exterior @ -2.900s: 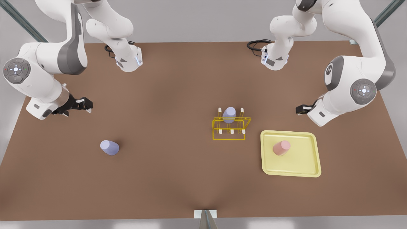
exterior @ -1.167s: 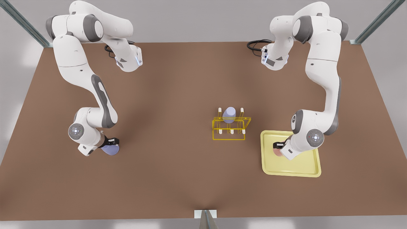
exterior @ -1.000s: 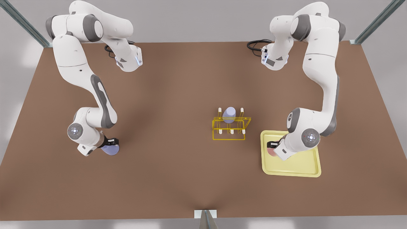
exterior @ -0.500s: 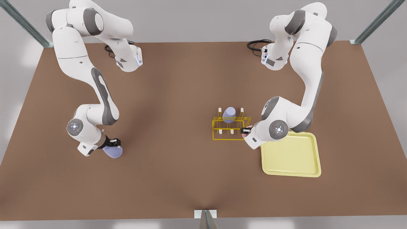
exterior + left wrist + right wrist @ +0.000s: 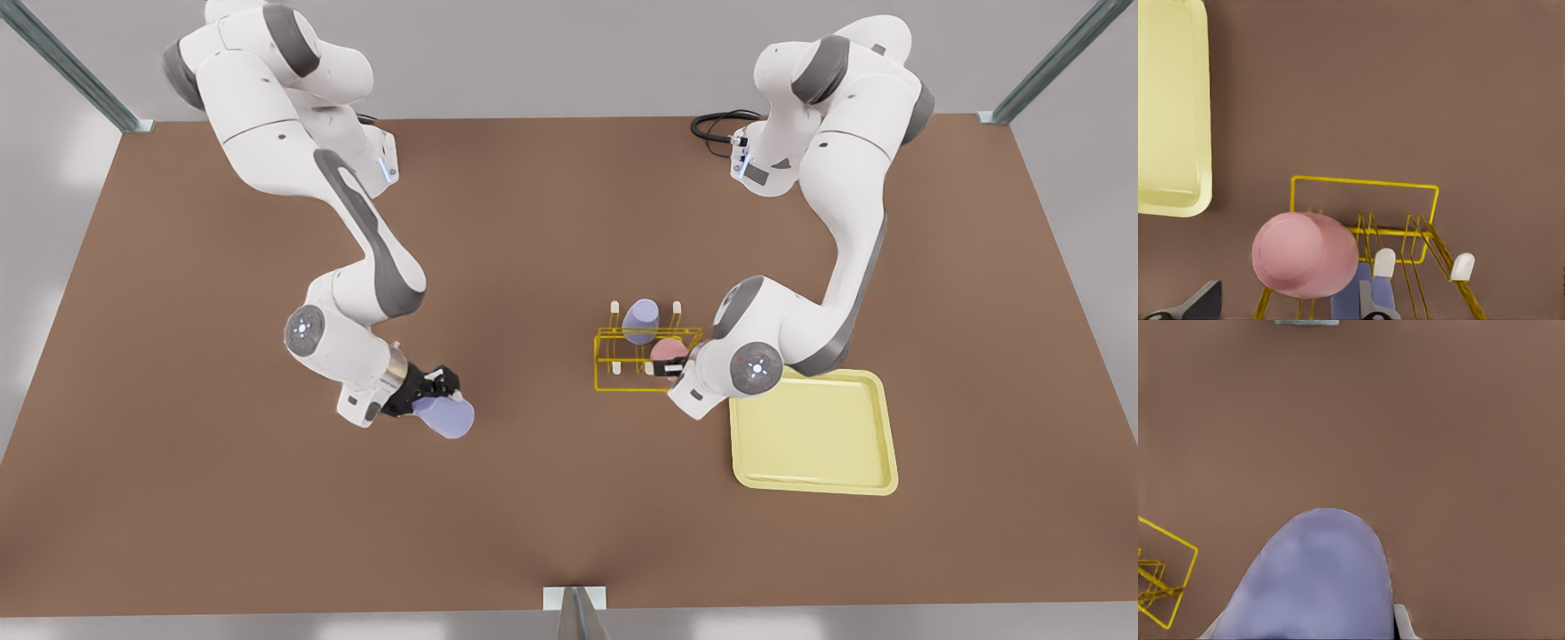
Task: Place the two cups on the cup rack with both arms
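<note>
Both cups have left table and tray (image 5: 813, 462): left gripper (image 5: 673, 368) has released pink cup (image 5: 666, 354) on rack (image 5: 640, 378); right gripper (image 5: 433, 392) grips lavender cup (image 5: 444, 417), mid-carry.

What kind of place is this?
Probably a make-believe computer robot lab: two white arms at a bare brown table, metal frame posts at its corners, and just cups, a cup rack and a tray.
</note>
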Controlling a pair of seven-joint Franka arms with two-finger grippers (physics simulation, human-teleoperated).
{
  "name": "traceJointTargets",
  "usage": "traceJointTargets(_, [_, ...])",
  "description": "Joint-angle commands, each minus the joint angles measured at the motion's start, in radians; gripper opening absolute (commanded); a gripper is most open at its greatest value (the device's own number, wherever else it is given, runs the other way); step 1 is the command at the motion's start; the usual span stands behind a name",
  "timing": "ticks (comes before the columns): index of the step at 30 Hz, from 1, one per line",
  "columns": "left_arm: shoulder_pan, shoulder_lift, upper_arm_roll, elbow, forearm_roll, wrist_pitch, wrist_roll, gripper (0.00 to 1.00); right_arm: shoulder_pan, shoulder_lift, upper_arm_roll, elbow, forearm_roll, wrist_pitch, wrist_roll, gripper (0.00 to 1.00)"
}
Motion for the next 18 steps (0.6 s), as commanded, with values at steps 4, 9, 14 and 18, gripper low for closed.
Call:
traceJointTargets(4, [0.188,-0.041,0.004,0.250,0.121,-0.445,0.315,1.00,0.119,0.089,0.000,0.181,0.101,-0.055,0.269,0.75])
traceJointTargets(9, [-0.047,-0.468,0.382,-0.238,0.092,-0.196,0.603,1.00,0.217,0.187,-0.005,0.301,0.099,-0.033,0.366,0.75])
traceJointTargets(14, [-0.055,-0.405,0.354,-0.222,0.037,-0.220,0.602,1.00,0.274,0.247,-0.008,0.358,0.101,0.001,0.369,0.75])
traceJointTargets(18, [-0.053,-0.397,0.354,-0.221,0.037,-0.218,0.602,1.00,0.300,0.251,-0.006,0.353,0.124,0.002,0.386,0.75])
